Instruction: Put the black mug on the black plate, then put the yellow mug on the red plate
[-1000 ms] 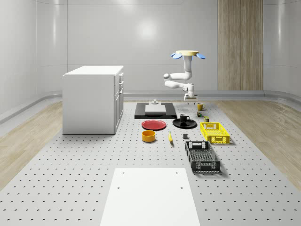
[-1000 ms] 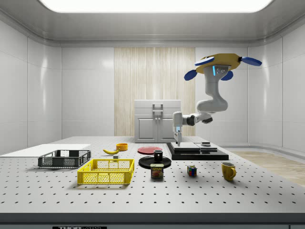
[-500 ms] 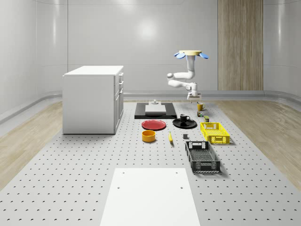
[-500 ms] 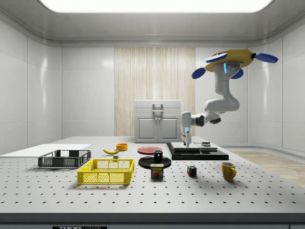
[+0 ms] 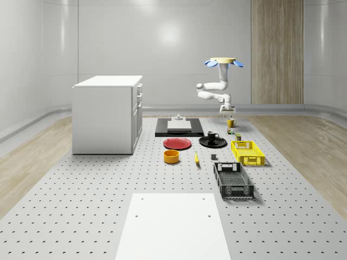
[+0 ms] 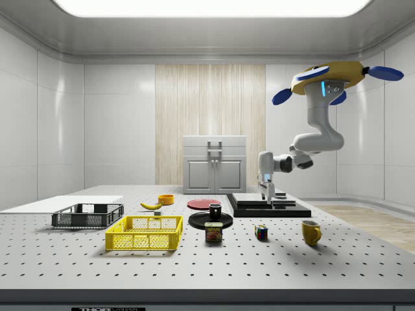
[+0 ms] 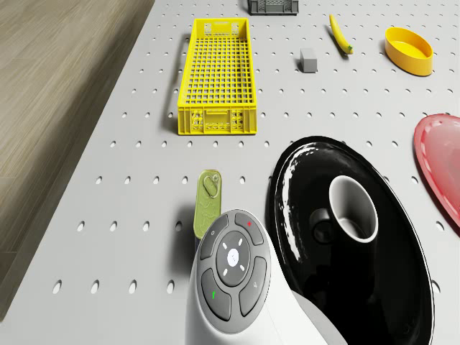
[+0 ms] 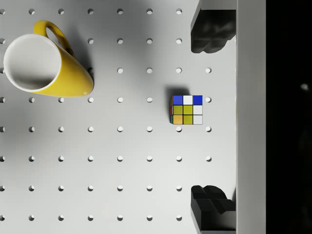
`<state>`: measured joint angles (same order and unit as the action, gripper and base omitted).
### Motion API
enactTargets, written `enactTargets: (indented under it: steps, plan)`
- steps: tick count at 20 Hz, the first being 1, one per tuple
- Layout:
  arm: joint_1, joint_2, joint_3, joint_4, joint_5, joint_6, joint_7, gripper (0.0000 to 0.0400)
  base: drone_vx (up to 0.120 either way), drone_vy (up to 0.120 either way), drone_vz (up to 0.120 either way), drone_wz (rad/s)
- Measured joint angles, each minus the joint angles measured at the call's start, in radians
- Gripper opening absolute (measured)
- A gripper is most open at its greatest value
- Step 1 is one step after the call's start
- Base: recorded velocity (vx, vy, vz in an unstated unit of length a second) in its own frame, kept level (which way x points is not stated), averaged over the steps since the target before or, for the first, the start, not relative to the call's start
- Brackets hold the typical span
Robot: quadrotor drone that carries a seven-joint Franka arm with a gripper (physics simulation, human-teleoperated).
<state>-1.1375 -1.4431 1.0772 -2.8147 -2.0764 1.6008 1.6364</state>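
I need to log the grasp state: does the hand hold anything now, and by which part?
Nothing is held. The hand is open and empty in the air, with the table below.

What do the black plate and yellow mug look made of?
Black plate: glossy, probably glazed ceramic, going by its sharp white reflections. Yellow mug: smooth, likely ceramic with a soft sheen and a white inside; plastic can't be excluded in this render.

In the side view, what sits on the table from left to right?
Black crate → yellow basket → black mug, standing on the black plate → puzzle cube → yellow mug. The drone hovers above that right end.
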Motion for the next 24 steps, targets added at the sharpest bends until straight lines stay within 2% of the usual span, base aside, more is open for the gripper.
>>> enactTargets:
  steps: [7, 15, 24]
  plan:
    - [0.001, 0.002, 0.000, 0.000, -0.001, -0.002, -0.001, 0.0400, -0.120, 0.023, 0.000, 0.000]
    - [0.002, 0.004, -0.001, 0.000, -0.002, -0.004, -0.002, 0.0400, -0.120, 0.000, -0.115, 0.000]
    - [0.004, 0.006, -0.001, -0.001, -0.003, -0.006, -0.003, 0.0400, -0.120, 0.018, 0.000, 0.000]
